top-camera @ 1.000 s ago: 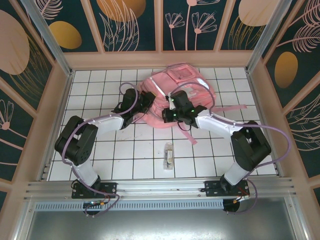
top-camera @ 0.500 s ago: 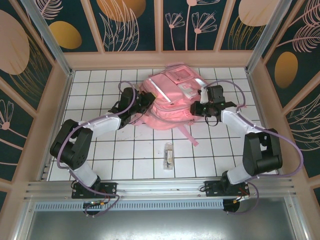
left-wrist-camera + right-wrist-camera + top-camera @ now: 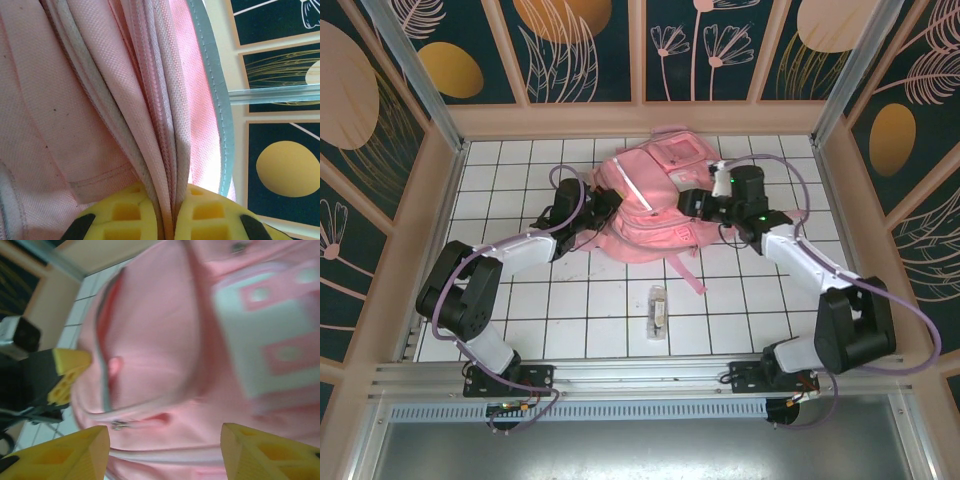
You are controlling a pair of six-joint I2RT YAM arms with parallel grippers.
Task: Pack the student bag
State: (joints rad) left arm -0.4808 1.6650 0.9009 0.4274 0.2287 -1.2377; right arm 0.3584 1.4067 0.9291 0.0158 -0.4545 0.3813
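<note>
The student bag (image 3: 655, 195), a large pink backpack with a shiny strip and a white patch (image 3: 265, 330), lies at the back middle of the tiled table. My left gripper (image 3: 600, 212) is at the bag's left edge; in its wrist view the yellow fingers (image 3: 210, 217) are shut on a fold of pink fabric with a zipper seam (image 3: 165, 150). Over the bag's right side my right gripper (image 3: 698, 200) stands open. Its wrist view looks down on the pink cloth and a zipper pull (image 3: 117, 426) between the spread fingertips (image 3: 80, 450), which hold nothing.
A small clear-wrapped item (image 3: 658, 308) lies on the white tiles in front of the bag. A loose pink strap (image 3: 688, 272) trails toward it. Beige walls (image 3: 435, 200) close in the table on three sides.
The right gripper left the bag's front middle, swung out to the right, then came back over the bag's right side and opened. The left gripper stays shut on the fabric.
</note>
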